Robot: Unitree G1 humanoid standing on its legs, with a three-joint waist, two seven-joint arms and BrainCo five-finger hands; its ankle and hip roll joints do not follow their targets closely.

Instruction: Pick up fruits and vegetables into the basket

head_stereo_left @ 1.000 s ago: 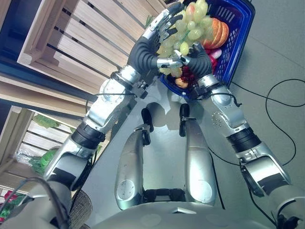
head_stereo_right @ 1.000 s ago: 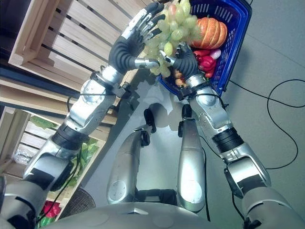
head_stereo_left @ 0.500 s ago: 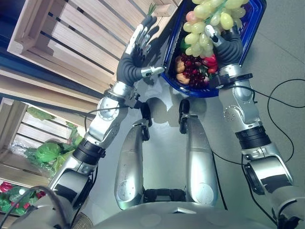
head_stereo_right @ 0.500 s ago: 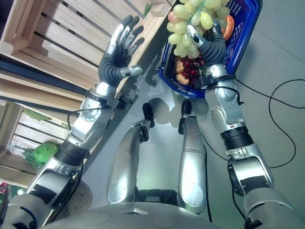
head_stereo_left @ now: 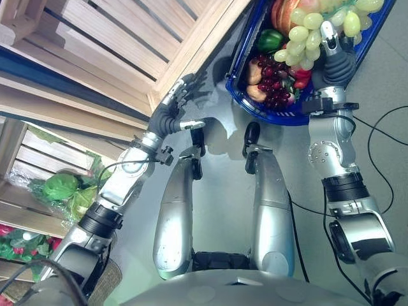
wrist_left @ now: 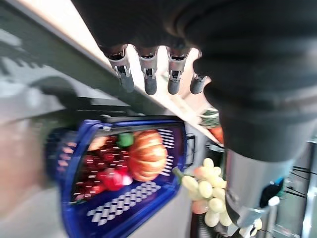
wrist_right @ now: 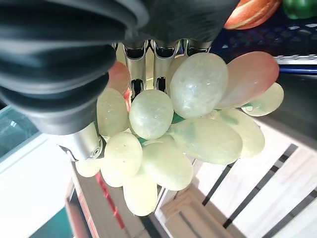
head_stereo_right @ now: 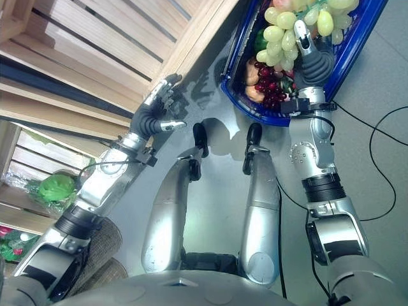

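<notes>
**Operator:** My right arm reaches straight forward, and my right hand point(head_stereo_left: 336, 60) has its fingers curled round a bunch of pale green plastic grapes point(head_stereo_left: 305, 39). In the right wrist view the silver fingers point(wrist_right: 144, 62) run up behind the bunch point(wrist_right: 183, 124), which hangs against the palm. The grapes are held over the blue plastic shopping basket point(head_stereo_left: 287, 117) on the grey floor, above its far right part.

**Observer:** And the left?

**Operator:** My left arm is bent and angled forward beside the slatted pale wooden crate point(head_stereo_left: 121, 44). The left hand point(head_stereo_left: 171, 113) is close to the crate's corner, fingers loosely extended, thumb out to the side, holding nothing. The left wrist view shows the fingertips point(wrist_left: 148, 82) in a straight row.

**Observer:** Any lettering?

**Operator:** None I can read.

**Observer:** What's in the basket?

**Operator:** A cluster of dark red grapes point(head_stereo_left: 274, 80), a green pepper point(head_stereo_left: 269, 39), a ribbed orange pumpkin point(wrist_left: 147, 154), a red pepper point(wrist_left: 112, 178) and a small orange-tan piece point(head_stereo_left: 257, 92) by the near rim. A lower wooden shelf crate point(head_stereo_left: 25, 166) to my left holds a leafy green lettuce point(head_stereo_left: 59, 187).
</notes>
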